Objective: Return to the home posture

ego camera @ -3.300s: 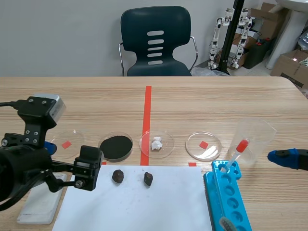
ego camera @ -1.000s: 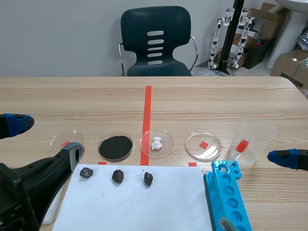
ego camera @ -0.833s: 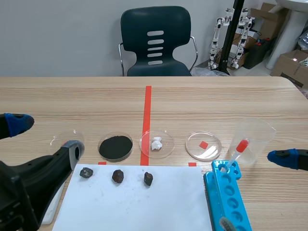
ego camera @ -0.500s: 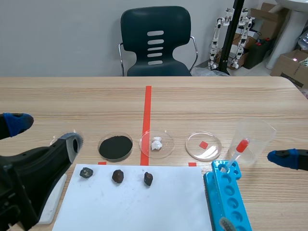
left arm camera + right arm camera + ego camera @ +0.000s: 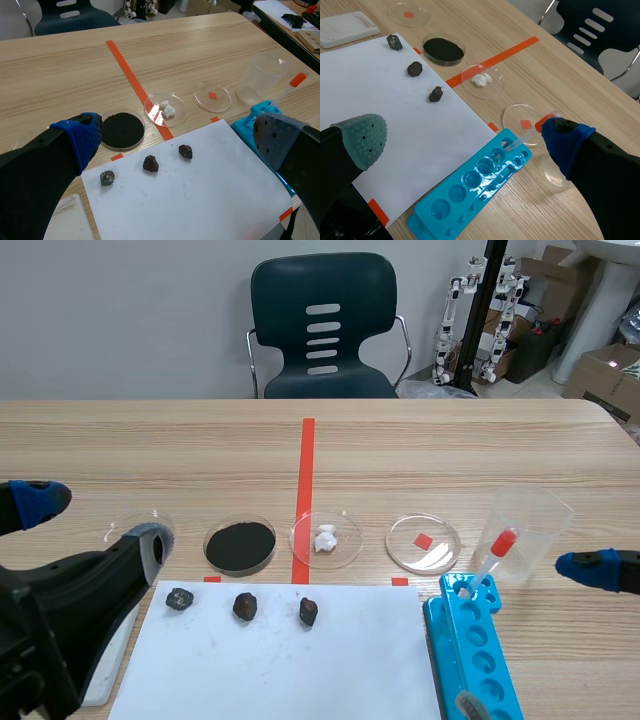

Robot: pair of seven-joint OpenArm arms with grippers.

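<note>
At the wooden table's [image 5: 450, 440] near edge a paper sheet [image 5: 290, 670] is laid between a white slab [image 5: 347, 22] and a blue rack [image 5: 480, 660]; petri dishes [image 5: 325, 538] and a beaker [image 5: 530, 515] are set beyond.

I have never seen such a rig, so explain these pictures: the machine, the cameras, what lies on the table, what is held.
This is a robot with two black arms at a wooden table. One picture looks from between the arms; the other two come from a camera on each wrist. The left gripper and right gripper are open, holding nothing. On a white paper sheet lie three dark stones. Beyond it stand four clear round dishes: one holds black powder, one white lumps. Beside the sheet are a blue plastic well tray, with a red-capped dropper leaning in it, and a clear plastic beaker.
</note>
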